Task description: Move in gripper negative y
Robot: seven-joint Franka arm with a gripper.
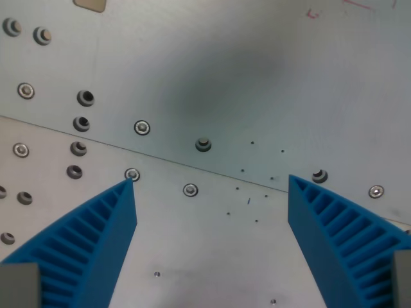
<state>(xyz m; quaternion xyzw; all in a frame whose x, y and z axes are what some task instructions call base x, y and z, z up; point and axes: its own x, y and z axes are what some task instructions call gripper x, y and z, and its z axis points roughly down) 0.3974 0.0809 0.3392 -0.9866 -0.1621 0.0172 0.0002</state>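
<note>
**Sideways shift of an empty end effector: progress cannot be read from one view**

The end effector [212,183] is seen from the wrist view with its two blue ribbed plastic fingers [96,237] spread wide apart, one rising from 7 o'clock and the other from 5 o'clock; nothing is held between them. Below them lies the pale grey metal worktop [257,70], crossed by a thin seam [167,160] running from 9 o'clock down toward 4 o'clock. Round screw heads and dark holes are scattered mostly at 9 to 11 o'clock, with one raised grey stud [203,144] near the centre and a silver washered screw [131,174] shown just at the tip of the 7 o'clock finger. A faint shadow is cast at 12 o'clock.

The task concerns only a displacement of the end effector along its own negative y axis; no object is to be grasped. How much of that travel is done cannot be told, since no start mark or goal is shown. It is judged that the motion may be at any stage, and the path across the flat plate looks unobstructed
</note>
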